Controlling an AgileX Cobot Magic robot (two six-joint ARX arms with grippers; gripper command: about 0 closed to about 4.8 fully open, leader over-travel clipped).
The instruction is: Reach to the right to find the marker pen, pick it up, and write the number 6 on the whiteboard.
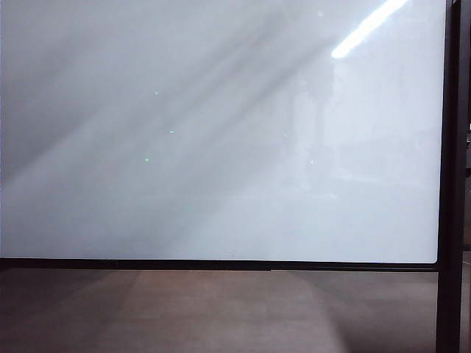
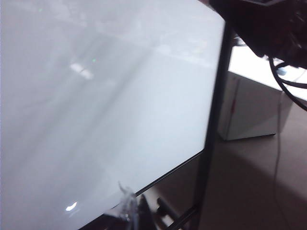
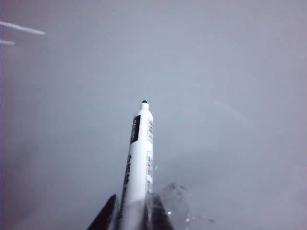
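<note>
**Marker pen held before a blank whiteboard**

In the right wrist view we see the marker pen (image 3: 139, 158): a slim white barrel with a black label band near its front, grey print along its length, and a small dark tip at the far end. Its rear end sits between the dark fingers (image 3: 106, 216) of the right gripper (image 3: 132, 218), whose jaws are closed narrowly on the barrel, one finger on each side. From that grip the pen projects straight forward, away from the gripper, with its tip directed at the pale, glossy surface that fills the rest of the view; we cannot tell whether the tip touches it.

In the exterior view we see the whiteboard (image 1: 221, 147) as a large glossy white panel with a thin black frame and a dark upright post (image 1: 449, 176) at its right edge. Its surface bears only reflections.

In the left wrist view the left gripper (image 2: 132, 211) shows only partly at the picture's edge, near the board's lower frame; we cannot tell how far its jaws stand apart. Black cables (image 2: 283, 76) hang beside the post.
</note>
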